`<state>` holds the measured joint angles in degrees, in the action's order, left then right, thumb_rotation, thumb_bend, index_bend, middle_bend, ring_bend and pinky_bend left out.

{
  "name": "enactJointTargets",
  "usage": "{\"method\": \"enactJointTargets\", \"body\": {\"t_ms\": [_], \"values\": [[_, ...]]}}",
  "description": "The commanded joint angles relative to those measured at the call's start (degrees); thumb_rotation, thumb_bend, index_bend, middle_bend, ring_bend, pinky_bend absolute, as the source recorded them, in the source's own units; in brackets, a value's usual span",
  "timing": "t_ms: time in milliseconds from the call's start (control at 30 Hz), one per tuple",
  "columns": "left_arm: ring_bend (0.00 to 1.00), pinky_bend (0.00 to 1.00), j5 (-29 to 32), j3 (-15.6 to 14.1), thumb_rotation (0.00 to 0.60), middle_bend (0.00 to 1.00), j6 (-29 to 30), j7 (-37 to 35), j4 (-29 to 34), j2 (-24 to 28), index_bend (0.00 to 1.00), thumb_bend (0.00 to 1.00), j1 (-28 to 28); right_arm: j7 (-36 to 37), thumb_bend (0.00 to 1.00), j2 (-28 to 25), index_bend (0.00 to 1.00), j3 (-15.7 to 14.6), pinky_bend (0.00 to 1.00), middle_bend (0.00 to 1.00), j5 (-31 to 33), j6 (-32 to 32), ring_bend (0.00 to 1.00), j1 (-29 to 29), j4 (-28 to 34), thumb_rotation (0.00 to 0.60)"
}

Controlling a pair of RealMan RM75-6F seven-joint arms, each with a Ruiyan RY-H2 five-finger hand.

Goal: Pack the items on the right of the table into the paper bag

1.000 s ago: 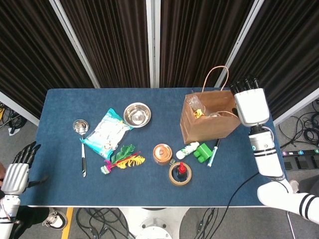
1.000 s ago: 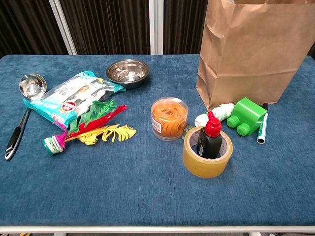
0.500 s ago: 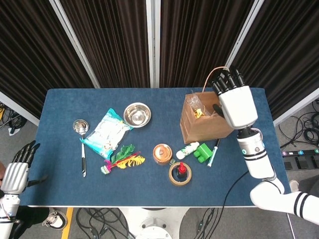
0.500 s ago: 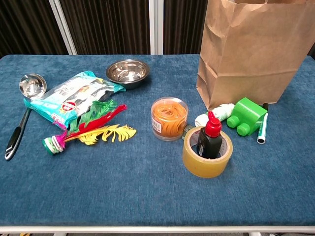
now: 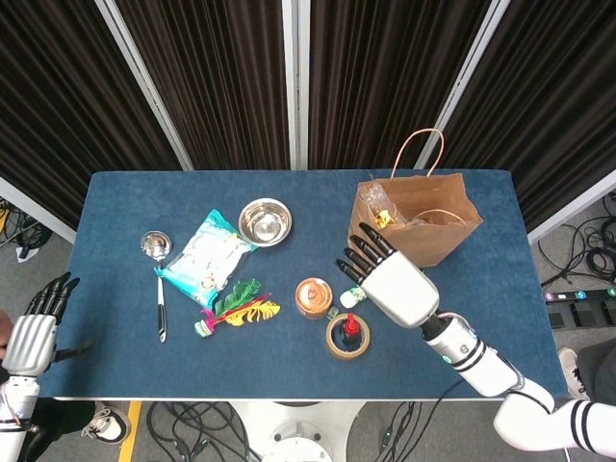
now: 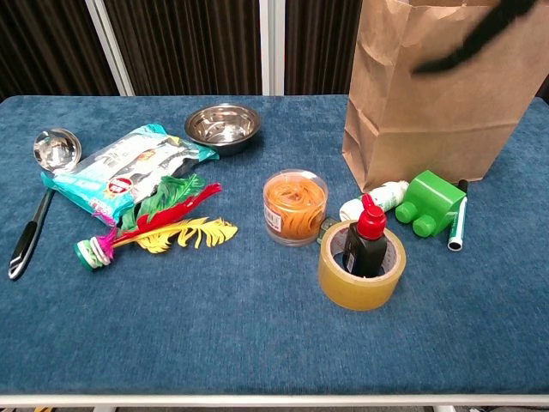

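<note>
Right hand [image 5: 395, 285] over the green plastic block [image 6: 431, 200] beside the brown paper bag [image 6: 446, 94], fingers spread, empty; left hand [image 5: 34, 327] off-table, fingers apart.

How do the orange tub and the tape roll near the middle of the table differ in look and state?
The orange tub is clear plastic, filled with orange bands; the tape roll is a translucent amber ring. The tub stands alone, while the tape roll has a red-capped bottle standing inside its hole. The tub sits farther from the table's near edge than the tape roll. Both are round and stand untouched.
</note>
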<state>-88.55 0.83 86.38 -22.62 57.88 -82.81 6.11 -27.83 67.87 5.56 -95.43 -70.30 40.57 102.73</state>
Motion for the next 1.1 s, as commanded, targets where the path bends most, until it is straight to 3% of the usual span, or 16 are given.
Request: {"method": "enactJointTargets", "body": {"t_ms": [33, 233, 567, 833, 1100], "values": [[0.02, 0.15, 0.0, -0.04, 0.6, 0.12, -0.09, -0.1, -0.1, -0.23, 0.09, 0.17, 0.02, -1.02, 0.0, -1.95, 0.3, -3.4, 0.15, 0.34, 0.44, 4.15, 0.22, -1.53, -1.02, 0.6], [0.02, 0.15, 0.17, -0.07, 0.6, 0.12, -0.18, -0.48, -0.67, -0.6, 0.09, 0.17, -0.1, -3.05, 0.0, -3.84, 0.3, -5.44, 0.16, 0.34, 3.01, 10.28, 0.22, -1.6, -2.52, 0.6], [0.02, 0.15, 0.42, -0.07, 0.6, 0.12, 0.07, -1.16, -1.28, -0.6, 0.09, 0.17, -0.51, -6.9, 0.0, -1.33, 0.3, -6.36, 0.16, 0.33, 8.29, 15.5, 0.22, -2.32, -6.49, 0.6], [0.02, 0.15, 0.19, -0.33, 0.6, 0.12, -0.05, -1.27, -1.99, -1.08, 0.09, 0.17, -0.56, -5.37, 0.0, 0.25, 0.3, -6.89, 0.16, 0.33, 9.49, 15.82, 0.22, -3.55, -10.1, 0.6], [0.02, 0.15, 0.21, -0.29, 0.6, 0.12, -0.06, -1.45, -2.34, -1.04, 0.09, 0.17, -0.57, -0.37, 0.0, 5.58, 0.3, -7.16, 0.12, 0.29, 9.41, 13.38, 0.16, -5.85, -16.92, 0.6]]}}
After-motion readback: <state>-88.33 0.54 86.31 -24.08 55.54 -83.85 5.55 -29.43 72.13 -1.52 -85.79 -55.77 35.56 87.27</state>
